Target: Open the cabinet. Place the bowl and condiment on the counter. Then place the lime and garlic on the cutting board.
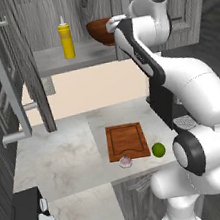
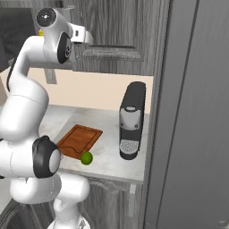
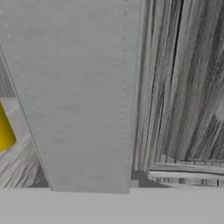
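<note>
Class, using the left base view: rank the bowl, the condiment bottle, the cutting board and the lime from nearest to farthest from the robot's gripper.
1. bowl, on the cabinet shelf right beside the gripper.
2. condiment bottle, same shelf, further left.
3. cutting board, down on the counter.
4. lime, by the board's near right corner; roughly tied with the board.

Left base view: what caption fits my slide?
Cabinet half open, condiment and bowl shelved, lime beside cutting board.

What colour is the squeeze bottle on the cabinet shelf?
The condiment is yellow with a pale nozzle cap; the left base view shows it best.
</note>
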